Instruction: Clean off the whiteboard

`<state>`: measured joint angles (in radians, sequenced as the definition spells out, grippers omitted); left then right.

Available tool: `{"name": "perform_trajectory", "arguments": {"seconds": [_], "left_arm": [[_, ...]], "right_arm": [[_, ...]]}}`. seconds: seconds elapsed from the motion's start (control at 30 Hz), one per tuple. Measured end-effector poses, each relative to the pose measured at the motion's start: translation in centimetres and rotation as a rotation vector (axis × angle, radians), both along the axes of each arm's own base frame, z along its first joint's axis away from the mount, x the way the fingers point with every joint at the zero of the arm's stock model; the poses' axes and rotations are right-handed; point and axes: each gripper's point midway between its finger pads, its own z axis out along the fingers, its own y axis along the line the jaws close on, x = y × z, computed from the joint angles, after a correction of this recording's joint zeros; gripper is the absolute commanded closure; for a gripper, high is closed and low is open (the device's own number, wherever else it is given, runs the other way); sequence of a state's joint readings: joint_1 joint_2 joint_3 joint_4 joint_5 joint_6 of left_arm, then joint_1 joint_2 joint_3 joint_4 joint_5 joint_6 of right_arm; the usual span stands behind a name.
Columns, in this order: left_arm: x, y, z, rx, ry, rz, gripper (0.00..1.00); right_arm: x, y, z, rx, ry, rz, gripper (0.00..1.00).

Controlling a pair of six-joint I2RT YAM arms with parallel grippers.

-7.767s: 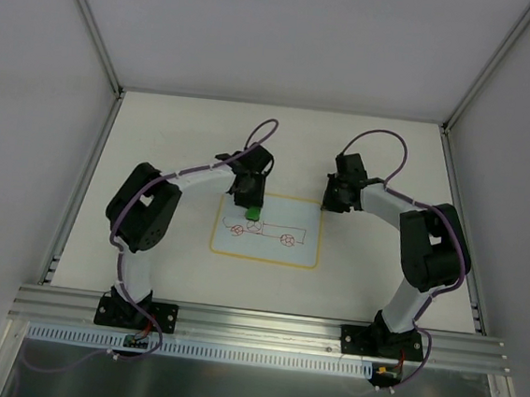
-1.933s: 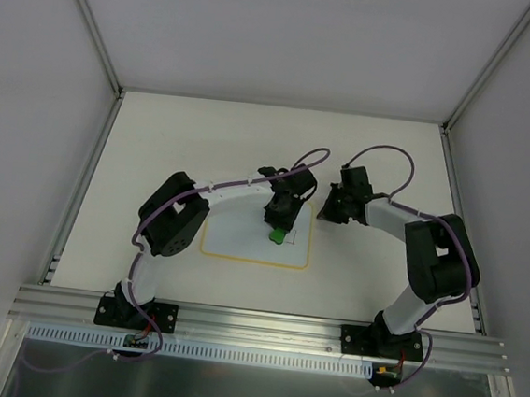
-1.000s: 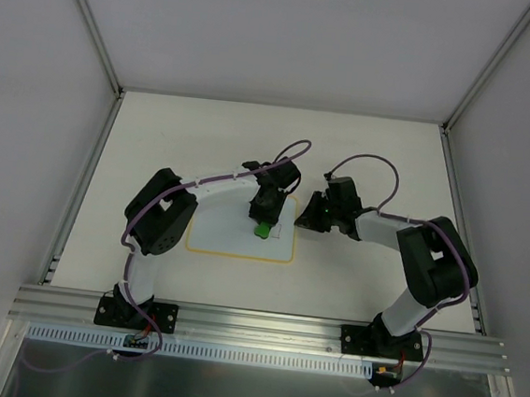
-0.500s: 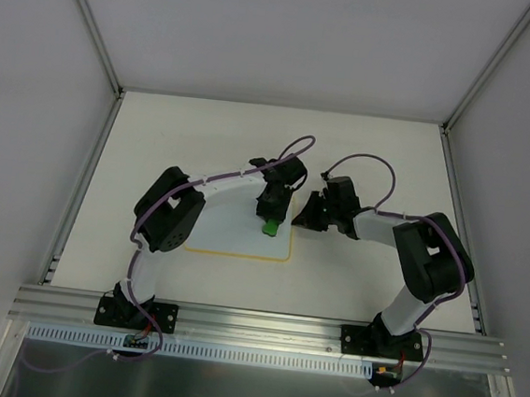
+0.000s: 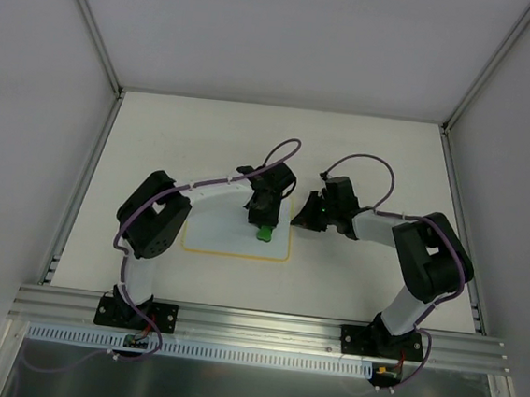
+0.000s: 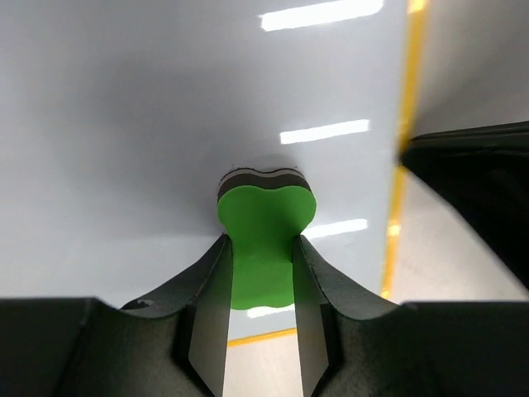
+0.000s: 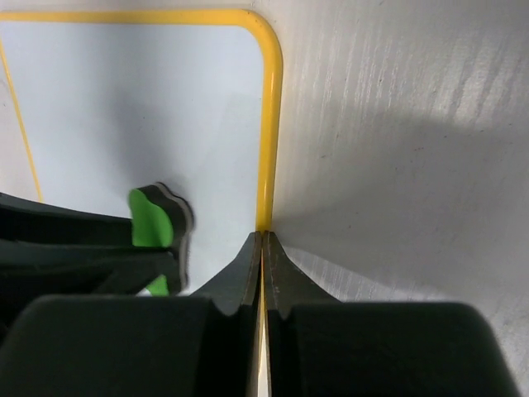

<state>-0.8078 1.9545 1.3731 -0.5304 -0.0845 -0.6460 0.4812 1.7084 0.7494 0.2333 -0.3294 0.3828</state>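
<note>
I have the left gripper (image 6: 261, 248) clamped on the green eraser (image 6: 264, 211), pressing it face down on the whiteboard (image 6: 149, 124). The board lies flat in the middle of the table (image 5: 158, 141), between the arms. The right gripper (image 7: 262, 246) is closed tight, with its tips on the yellow edge (image 7: 273, 124), apparently bracing the board. I see no ink, so wiping looks nearly done. Next I'd sweep whatever the eraser hides, then lift.

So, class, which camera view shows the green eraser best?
The left wrist view: the eraser sits centre, clamped in the left hand, against the whiteboard. Top external shows only a green speck; right wrist shows it side-on, partly hidden.
</note>
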Motion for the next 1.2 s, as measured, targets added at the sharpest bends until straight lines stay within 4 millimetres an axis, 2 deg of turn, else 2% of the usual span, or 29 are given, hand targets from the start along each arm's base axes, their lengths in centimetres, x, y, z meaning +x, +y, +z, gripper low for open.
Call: {"name": "perform_trajectory", "arguments": {"seconds": [0.17,0.23,0.33,0.47,0.6,0.67,0.8,0.87,0.93,1.13,1.2], "left_arm": [[-0.5,4.2,0.0,0.042,0.023,0.070,1.00],[-0.4,4.7,0.0,0.051,0.026,0.082,1.00],[-0.5,4.5,0.0,0.055,0.025,0.074,1.00],[-0.1,2.7,0.1,0.067,0.036,0.037,1.00],[0.5,-1.8,0.1,0.022,0.030,-0.029,1.00],[0.6,-3.4,0.2,0.001,0.025,-0.052,1.00],[0.8,-3.5,0.1,-0.004,0.025,-0.049,1.00],[1.3,-2.5,0.0,-0.016,0.029,-0.024,1.00],[2.0,-0.6,0.1,-0.014,0.030,0.018,1.00],[5.2,9.3,0.2,0.040,0.035,0.228,1.00],[5.9,12.0,0.3,0.058,0.034,0.281,1.00]], "right_arm": [[0.0,0.1,0.0,0.001,0.000,0.000,1.00],[0.0,0.1,0.0,0.002,-0.002,0.000,1.00],[0.0,0.1,0.0,0.002,-0.002,0.000,1.00],[0.0,0.1,0.0,0.002,-0.001,0.000,1.00],[0.0,0.1,0.0,0.002,-0.001,0.000,1.00],[0.0,0.1,0.0,0.002,-0.002,0.000,1.00],[0.0,0.1,0.0,0.002,-0.002,0.000,0.99],[0.1,0.1,0.0,0.002,-0.003,-0.001,0.99],[0.1,0.1,0.0,0.002,-0.003,-0.001,0.98],[0.1,0.1,0.0,0.001,-0.005,-0.001,0.97],[0.1,0.1,0.0,0.001,-0.005,-0.001,0.95]]}}
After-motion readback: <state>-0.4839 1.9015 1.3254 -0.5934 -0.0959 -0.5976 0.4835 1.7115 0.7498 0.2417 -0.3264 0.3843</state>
